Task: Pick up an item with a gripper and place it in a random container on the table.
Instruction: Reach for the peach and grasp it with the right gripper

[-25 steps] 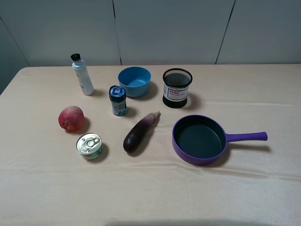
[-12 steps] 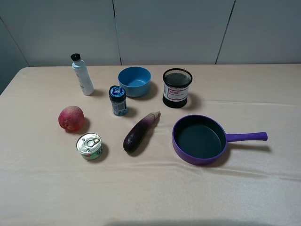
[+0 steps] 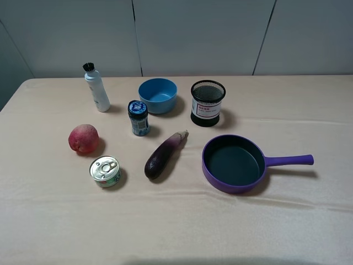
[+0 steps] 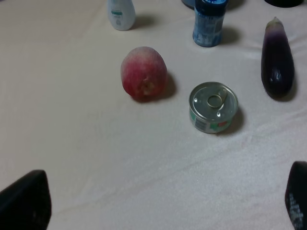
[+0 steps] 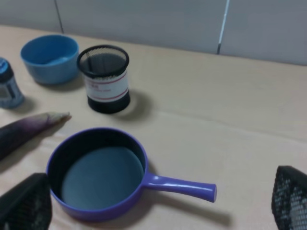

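moved: nothing has shifted since the earlier overhead frames; every object lies where it lay a second ago.
left pincer [image 4: 160, 201]: released, its two black tips spread wide at opposite edges of the left wrist view, holding nothing, above bare cloth and well apart from the fruit.
right pincer [image 5: 157, 201]: released too, black tips far apart, nothing between them but the scene below, with the purple pan in front of it.
peach [image 3: 83, 138] [image 4: 144, 73]: red-pink with paler blotches, resting on the worktop [image 3: 176, 221] on the left of the overhead view, untouched by either pincer.
pan [image 3: 234, 163] [image 5: 96, 177]: purple with a dark inside that holds nothing, sitting on the right of the overhead view, well apart from the peach.
handle [image 3: 288, 160] [image 5: 180, 186]: long, purple, pointing away from the eggplant toward the right edge of the overhead view.
tin can [image 3: 105, 171] [image 4: 213, 107]: silver pull-tab lid up, near the peach but not touching it.
eggplant [image 3: 164, 155] [image 4: 277, 60] [image 5: 29, 129]: dark purple, lying at a slant between the tin can and the pan.
blue bowl [image 3: 158, 95] [image 5: 50, 57]: upright at the far side, beside the mesh cup.
mesh cup [image 3: 208, 102] [image 5: 104, 79]: black with a white label, upright, just behind the pan.
jar [image 3: 138, 117] [image 4: 207, 21] [image 5: 7, 86]: small, blue-capped, upright in front of the bowl.
bottle [image 3: 96, 88] [image 4: 120, 12]: white with a dark cap, standing behind the peach.
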You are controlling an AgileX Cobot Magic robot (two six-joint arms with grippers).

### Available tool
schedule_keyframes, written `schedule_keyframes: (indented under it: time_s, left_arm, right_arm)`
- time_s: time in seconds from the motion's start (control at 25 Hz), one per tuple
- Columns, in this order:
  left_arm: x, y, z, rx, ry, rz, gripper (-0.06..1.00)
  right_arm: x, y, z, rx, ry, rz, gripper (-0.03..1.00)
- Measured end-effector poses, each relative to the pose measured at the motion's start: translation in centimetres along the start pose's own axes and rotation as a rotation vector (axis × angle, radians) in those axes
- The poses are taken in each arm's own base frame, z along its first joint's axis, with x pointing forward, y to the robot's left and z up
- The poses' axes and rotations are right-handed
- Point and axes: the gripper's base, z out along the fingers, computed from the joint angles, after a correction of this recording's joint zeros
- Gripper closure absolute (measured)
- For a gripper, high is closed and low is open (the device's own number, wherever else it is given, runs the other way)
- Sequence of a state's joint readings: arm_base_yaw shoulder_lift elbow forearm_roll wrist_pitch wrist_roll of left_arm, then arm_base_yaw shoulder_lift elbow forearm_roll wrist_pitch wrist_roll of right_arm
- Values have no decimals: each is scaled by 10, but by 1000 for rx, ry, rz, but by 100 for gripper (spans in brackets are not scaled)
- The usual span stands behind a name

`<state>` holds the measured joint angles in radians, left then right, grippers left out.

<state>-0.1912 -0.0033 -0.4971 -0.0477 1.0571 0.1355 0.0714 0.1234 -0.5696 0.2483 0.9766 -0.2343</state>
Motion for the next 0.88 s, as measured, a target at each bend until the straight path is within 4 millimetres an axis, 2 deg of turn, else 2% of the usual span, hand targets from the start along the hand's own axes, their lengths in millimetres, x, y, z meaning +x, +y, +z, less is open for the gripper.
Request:
schedule_keyframes:
  time_s: [0.16, 0.48, 0.88]
  left_arm:
    - [0, 0, 0, 0, 0, 0, -5]
    - [0, 0, 0, 0, 0, 0, -5]
    - [0, 0, 0, 0, 0, 0, -5]
  right_arm:
    - [-11, -1, 13, -35, 53, -26, 27]
    - [-21, 1, 38, -176, 129, -79, 27]
    - [-32, 19, 75, -360, 200, -180, 27]
